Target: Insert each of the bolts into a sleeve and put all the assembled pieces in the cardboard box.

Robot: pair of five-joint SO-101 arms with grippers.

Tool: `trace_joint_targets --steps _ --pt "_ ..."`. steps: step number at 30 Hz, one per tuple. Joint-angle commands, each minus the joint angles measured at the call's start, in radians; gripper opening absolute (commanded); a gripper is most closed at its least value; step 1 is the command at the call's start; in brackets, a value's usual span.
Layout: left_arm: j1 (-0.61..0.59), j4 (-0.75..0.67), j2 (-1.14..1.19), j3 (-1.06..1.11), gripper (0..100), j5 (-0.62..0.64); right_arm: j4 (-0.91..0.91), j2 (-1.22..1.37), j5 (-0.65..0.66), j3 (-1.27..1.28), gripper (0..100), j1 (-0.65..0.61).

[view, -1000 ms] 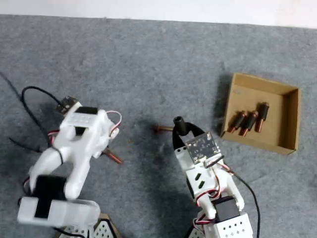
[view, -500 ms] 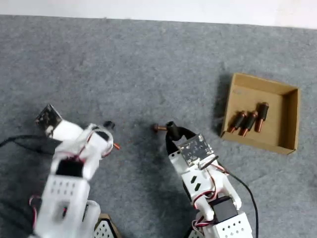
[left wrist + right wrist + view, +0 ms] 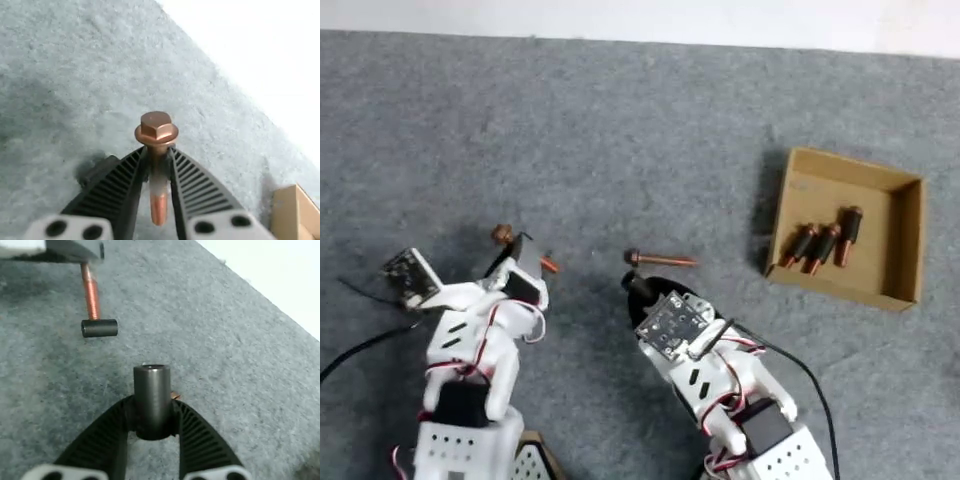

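My left gripper is shut on a copper bolt, gripping the shaft just below the hex head. From above, that bolt sits in the left gripper at the lower left of the grey carpet. My right gripper is shut on a black sleeve, its open end facing up. From above, this sleeve is in the right gripper, just below a loose bolt. Another black sleeve lies on the carpet under the left arm's bolt.
A cardboard box stands at the right with three assembled pieces lying in it. Its corner appears in the left wrist view. Open grey carpet stretches behind and between the arms and the box.
The left arm swung round and now holds its bolt off the carpet. The right arm drew back and left with its sleeve, uncovering the loose bolt.
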Motion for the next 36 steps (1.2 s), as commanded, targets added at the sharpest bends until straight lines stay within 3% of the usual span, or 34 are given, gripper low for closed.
trace_joint_targets --steps 1,5,13,21,36 --pt "0.134 -0.054 -0.033 -0.028 1 -0.006 0.002 -0.015 0.012 0.097 0.5 -0.015" --pt "0.209 -0.110 -0.047 -0.025 1 -0.011 0.002 -0.015 0.014 0.097 0.5 -0.015" --pt "0.275 -0.353 -0.047 0.027 1 -0.006 0.002 -0.013 0.014 0.097 0.5 -0.008" --pt "0.394 -0.292 -0.047 0.027 1 -0.009 0.002 -0.013 0.014 0.097 0.5 -0.008" --pt "0.400 -0.204 -0.048 0.027 1 -0.008 -0.002 -0.015 0.014 0.097 0.5 0.022"
